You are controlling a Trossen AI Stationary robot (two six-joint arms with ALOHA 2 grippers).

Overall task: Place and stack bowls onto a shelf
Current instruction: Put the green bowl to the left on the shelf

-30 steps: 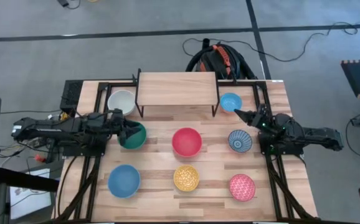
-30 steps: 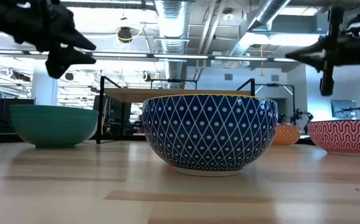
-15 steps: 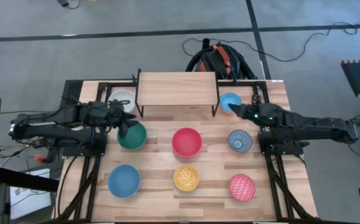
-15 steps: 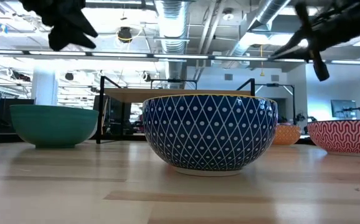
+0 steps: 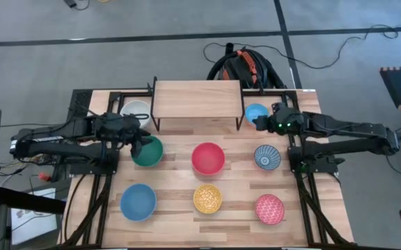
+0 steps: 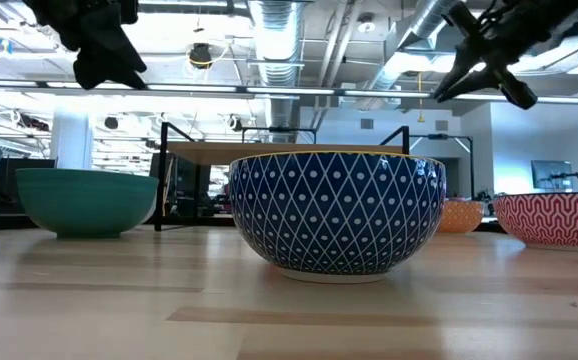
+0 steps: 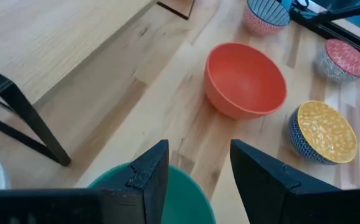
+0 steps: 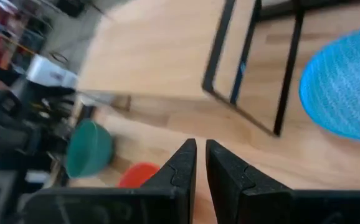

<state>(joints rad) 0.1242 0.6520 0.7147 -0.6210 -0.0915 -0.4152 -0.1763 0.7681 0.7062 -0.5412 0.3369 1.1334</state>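
The shelf [image 5: 197,97], a light wooden top on thin black legs, stands at the table's far middle with nothing on it. Beside it rest a white bowl [image 5: 136,111] and a plain blue bowl [image 5: 257,113]. A green bowl [image 5: 148,153], a red bowl [image 5: 208,157] and a blue-patterned bowl [image 5: 267,157] sit in the middle row. My left gripper [image 7: 195,171] hovers open above the green bowl's [image 7: 186,199] far rim. My right gripper [image 8: 200,163] hangs in the air at the plain blue bowl's [image 8: 345,87] near edge, with only a narrow gap between its fingers and nothing in it.
Another plain blue bowl [image 5: 138,201], a yellow-patterned bowl [image 5: 207,198] and a pink-patterned bowl [image 5: 270,208] sit along the near row. Black arm frames run down both table sides. A black and orange bag [image 5: 245,66] lies on the floor beyond the far edge.
Both grippers have moved. My left gripper has lifted above the green bowl and tipped more downward. My right arm has unfolded, and its gripper has gone a little toward the far left, at the plain blue bowl. No bowl has moved.
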